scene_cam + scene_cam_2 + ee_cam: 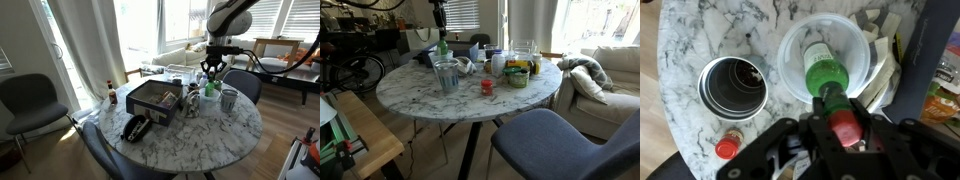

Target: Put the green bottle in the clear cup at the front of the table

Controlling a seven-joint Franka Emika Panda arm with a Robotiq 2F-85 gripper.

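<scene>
Bright-green and slim, the green bottle (823,68) hangs with its lower end just inside the clear cup (790,48), neck up toward the gripper (838,112) directly above it. The fingers clasp the neck. A grey tumbler (733,88) sits just beside the cup on the marble table (685,40).

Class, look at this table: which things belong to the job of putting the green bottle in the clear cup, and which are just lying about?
Belong to the job: green bottle, clear cup, gripper.

Just lying about: grey tumbler, black box, dark sauce bottle, small red cap.
</scene>
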